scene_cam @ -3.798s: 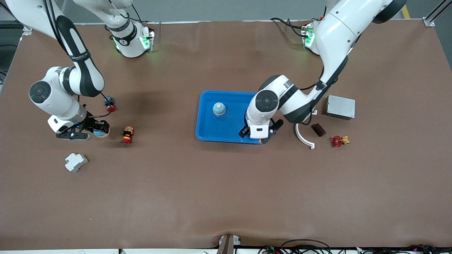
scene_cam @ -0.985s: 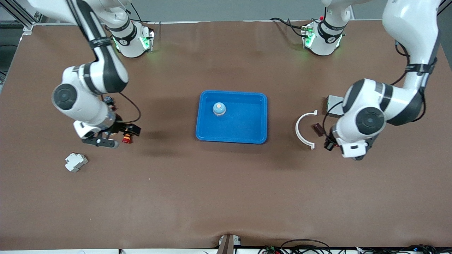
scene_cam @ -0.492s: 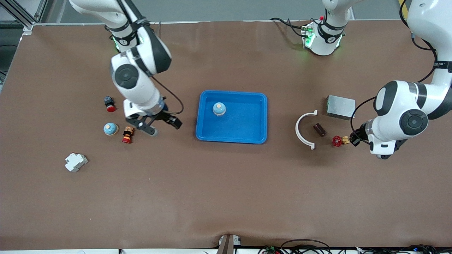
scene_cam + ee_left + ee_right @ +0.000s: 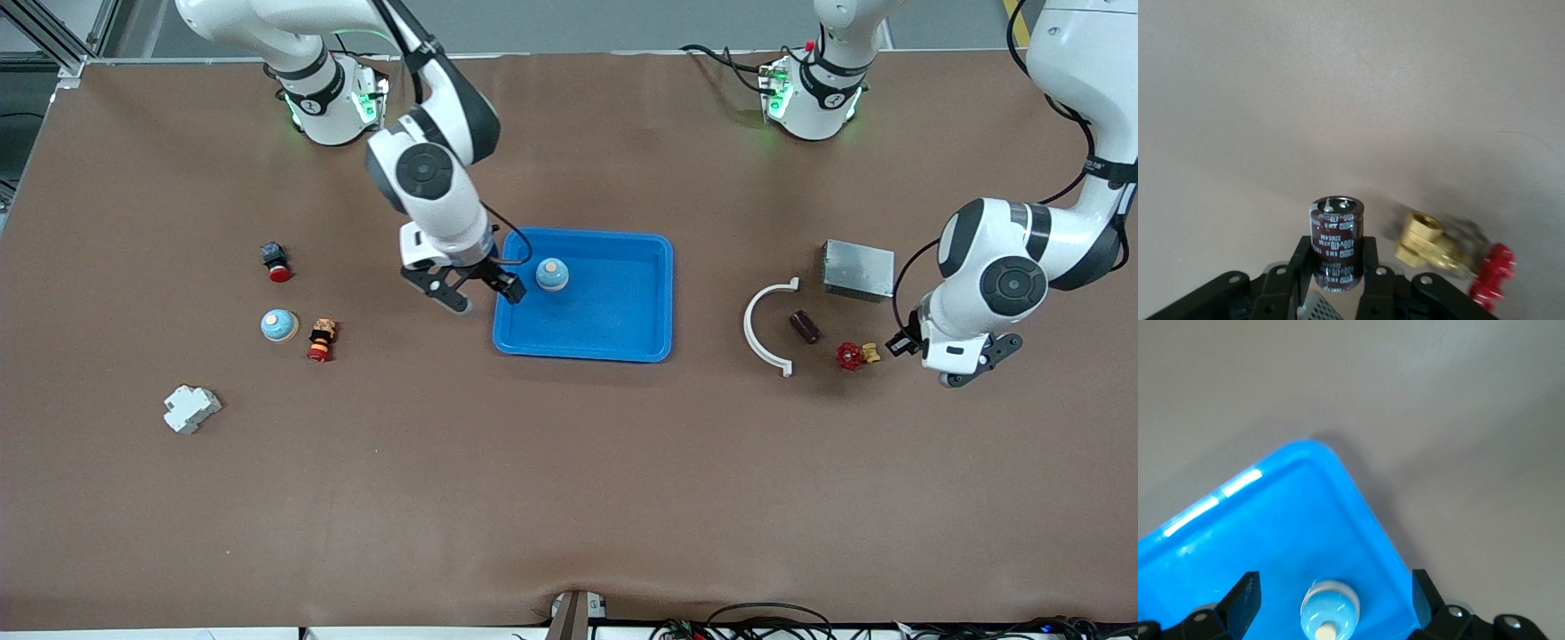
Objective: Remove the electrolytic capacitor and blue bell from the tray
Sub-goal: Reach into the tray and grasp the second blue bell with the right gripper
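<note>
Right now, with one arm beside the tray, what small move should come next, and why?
Probably ease the right gripper on over the bell and lower its open fingers around it. The bell stands in the tray, and the gripper hangs over the tray's edge beside it. The left gripper already holds the capacitor over the table, outside the tray.

- tray (image 4: 660,298): one, blue
- blue bell (image 4: 552,275): two, with the second (image 4: 279,325) out on the table
- electrolytic capacitor (image 4: 806,327): two, counting another (image 4: 1336,243)
- red valve (image 4: 852,356): one
- white curved piece (image 4: 756,342): one
- grey metal box (image 4: 858,269): one
- red-capped push buttons: two (image 4: 276,261) (image 4: 321,340)
- white block (image 4: 190,408): one
</note>
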